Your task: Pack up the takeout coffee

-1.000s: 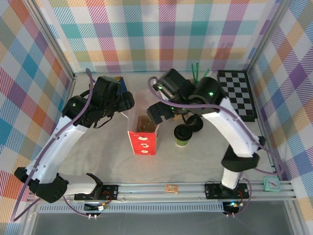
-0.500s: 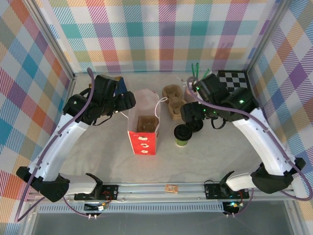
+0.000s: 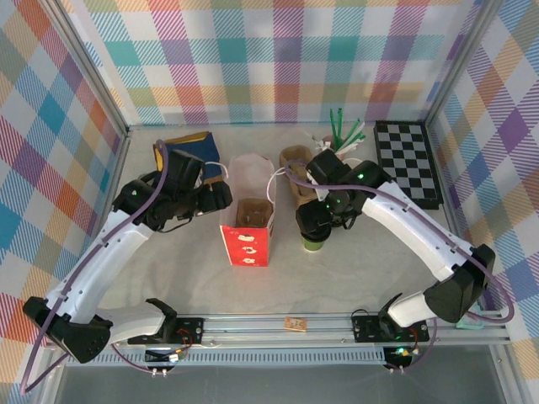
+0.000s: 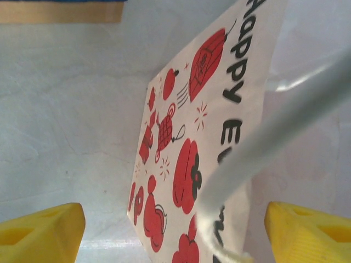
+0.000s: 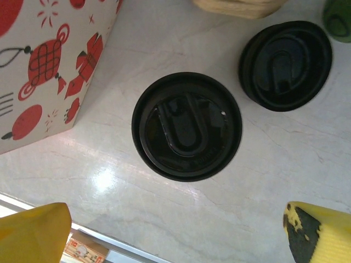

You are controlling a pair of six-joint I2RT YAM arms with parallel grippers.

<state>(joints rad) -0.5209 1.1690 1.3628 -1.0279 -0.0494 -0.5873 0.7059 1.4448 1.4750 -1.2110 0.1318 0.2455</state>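
Plaid walls (image 3: pixel 278 59) box in the pale table (image 3: pixel 337 278). Your takeout coffee (image 3: pixel 314 244) stands near the table's middle, just right of the red-and-white paper bag (image 3: pixel 246 240). It is upright, with its long axis vertical and its black lid facing straight up.

The right gripper (image 3: pixel 318 220) hangs directly over the cup and hides most of it in the top view. You see only a strip of green wall there. From the right wrist, the takeout coffee (image 5: pixel 186 126) is all lid, so its sides are hidden. The yellow fingers (image 5: pixel 33 233) sit wide apart at the bottom corners, holding nothing. A loose lid (image 5: pixel 285 64) lies just beside the cup without touching it. The tan cardboard carrier (image 5: pixel 238 5) and a green shape at the top right corner are cut off.

Your left gripper (image 3: pixel 217 195) is at the bag's left side. From the left wrist its fingers (image 4: pixel 41 230) are spread wide, with the bag's printed wall below them. The blurred white handle (image 4: pixel 274 148) runs between them, and neither finger touches it.
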